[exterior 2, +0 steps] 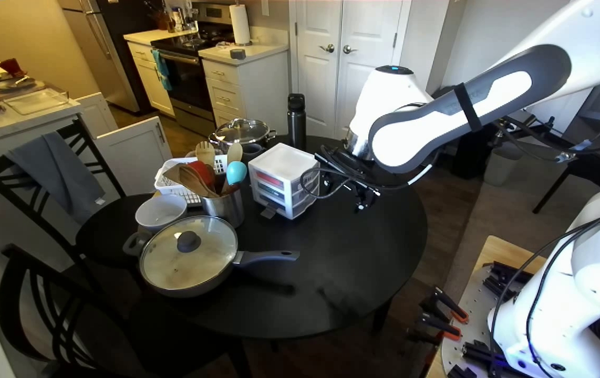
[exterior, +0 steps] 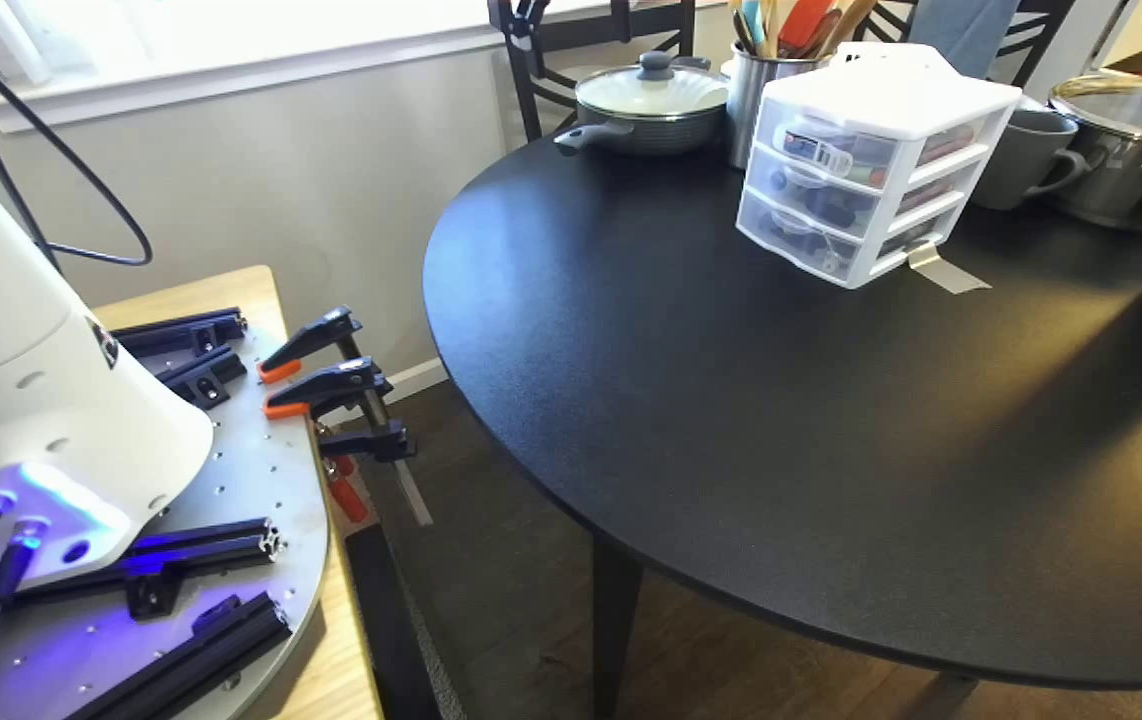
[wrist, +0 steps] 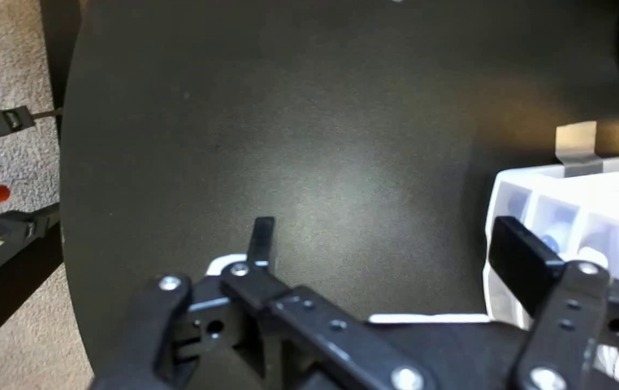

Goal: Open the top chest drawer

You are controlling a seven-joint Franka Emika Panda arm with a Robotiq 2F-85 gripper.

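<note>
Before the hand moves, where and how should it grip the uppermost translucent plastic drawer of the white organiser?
Perhaps grip the drawer mid-front, from the side of the white robot base: the front faces there; above, the white plastic top covers it. Any pull looks unclear.

White-framed chest [exterior: 892, 185] (claw [wrist: 384, 230] black)

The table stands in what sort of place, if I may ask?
Probably a home kitchen with a dining area: in an exterior view, a stove and a fridge stand beyond the table.
</note>
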